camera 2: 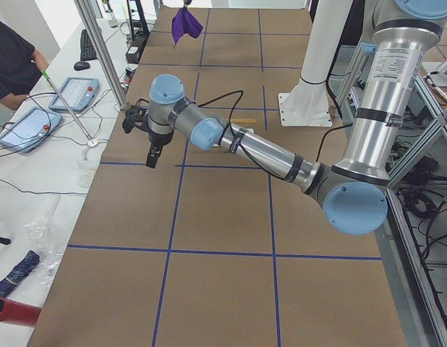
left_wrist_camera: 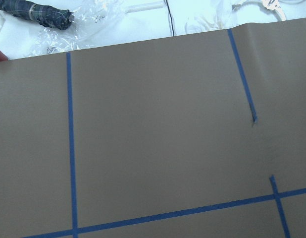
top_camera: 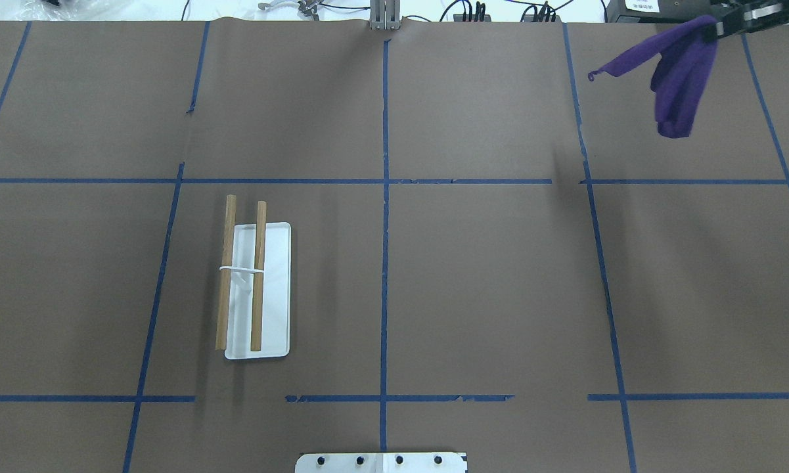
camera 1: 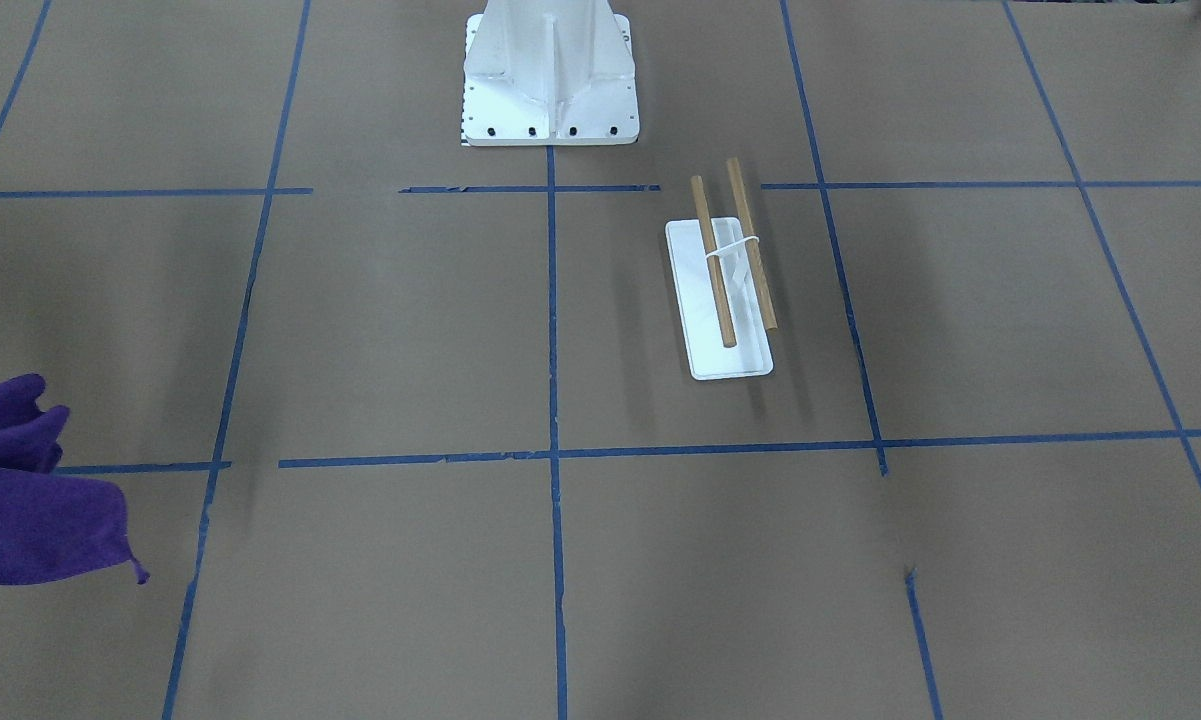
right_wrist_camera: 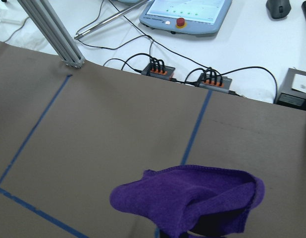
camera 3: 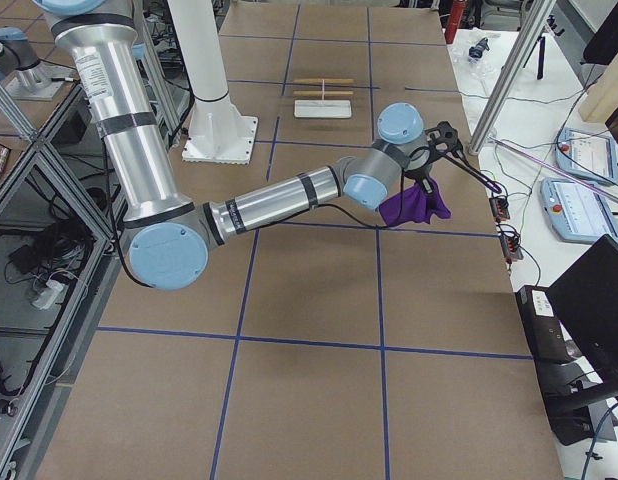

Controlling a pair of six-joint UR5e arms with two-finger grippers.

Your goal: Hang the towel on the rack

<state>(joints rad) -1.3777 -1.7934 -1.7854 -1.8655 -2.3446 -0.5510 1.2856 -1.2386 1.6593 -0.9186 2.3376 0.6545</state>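
Note:
The purple towel hangs bunched from my right gripper, which is shut on its top and holds it above the table's far right corner. The towel also shows in the front view, the right side view and the right wrist view. The rack, two wooden dowels over a white base plate, stands bare on the table's left half, far from the towel. My left gripper hovers over the table's left end. It is open.
The white bolted pedestal stands at the robot's side of the table. Blue tape lines grid the brown table cover. Cables, teach pendants and an aluminium post lie past the far edge.

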